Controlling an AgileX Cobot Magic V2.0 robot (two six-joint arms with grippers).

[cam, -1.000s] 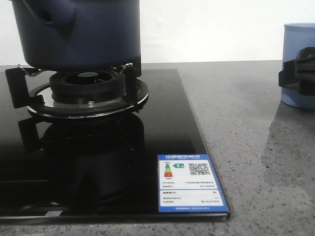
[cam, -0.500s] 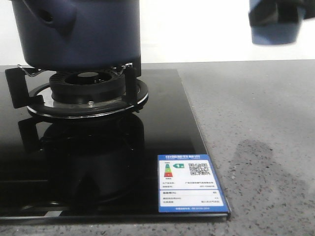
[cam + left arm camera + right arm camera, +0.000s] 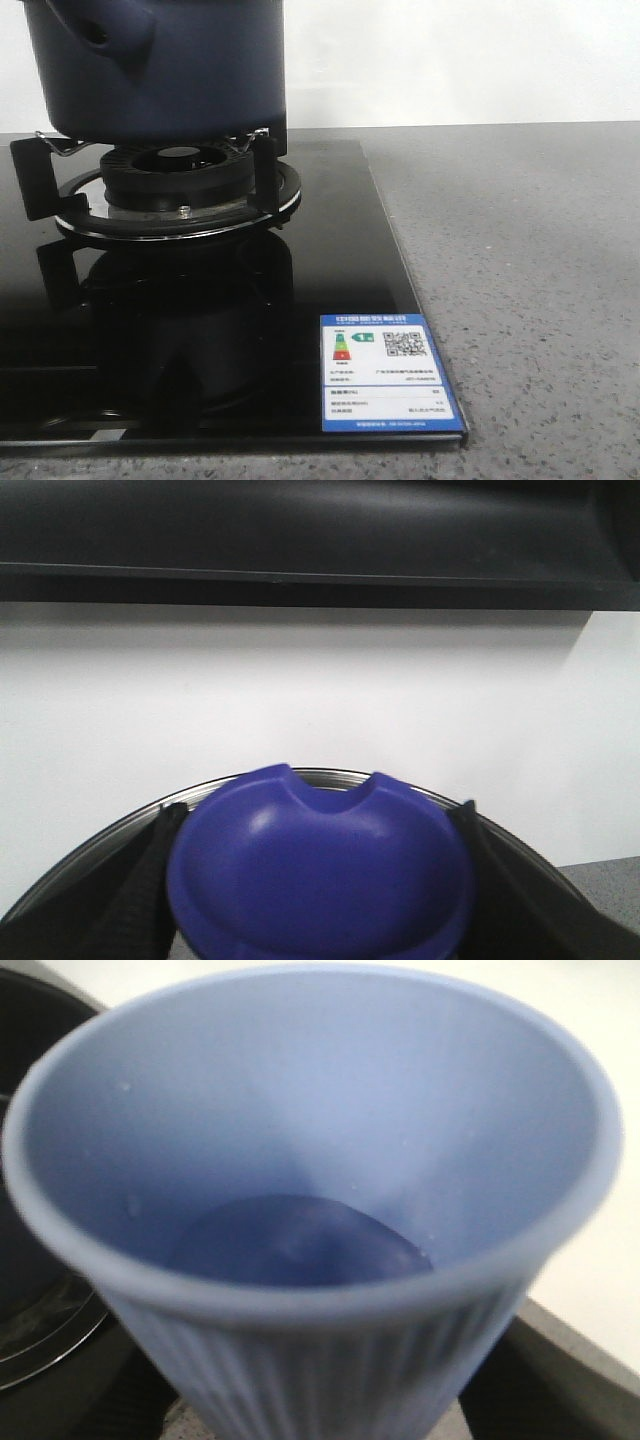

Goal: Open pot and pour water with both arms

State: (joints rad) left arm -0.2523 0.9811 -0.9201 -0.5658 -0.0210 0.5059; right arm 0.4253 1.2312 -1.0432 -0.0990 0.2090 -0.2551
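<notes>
In the front view, the pot [image 3: 165, 65] is sitting on the black burner grate [image 3: 180, 185] of a glossy black glass cooktop [image 3: 330, 260], at the far left of the scene; its stubby side handle socket with a round hole is pointing toward the camera, and its top is running out of the picture. An energy label sticker [image 3: 386, 372] is lying flat on the near right corner of the glass. A speckled grey countertop [image 3: 530, 280] is spreading to the right of the cooktop, with a white wall behind it. Neither arm is showing in this view. In the left wrist view, the left gripper [image 3: 318, 900] is closing its two black fingers [image 3: 140, 890] on either side of a rounded, deep blue knob [image 3: 320, 875] with a notch in its upper edge; a curved metal rim [image 3: 330, 776] is peeking out just behind the knob, against the white wall. In the right wrist view, the pale blue ribbed cup [image 3: 310, 1200] is filling nearly the whole picture, standing upright with water resting at its bottom. The right gripper's fingers are hidden behind the cup at the lower edge, so I cannot tell how they are standing. Part of the dark cooktop is showing beside the cup.
</notes>
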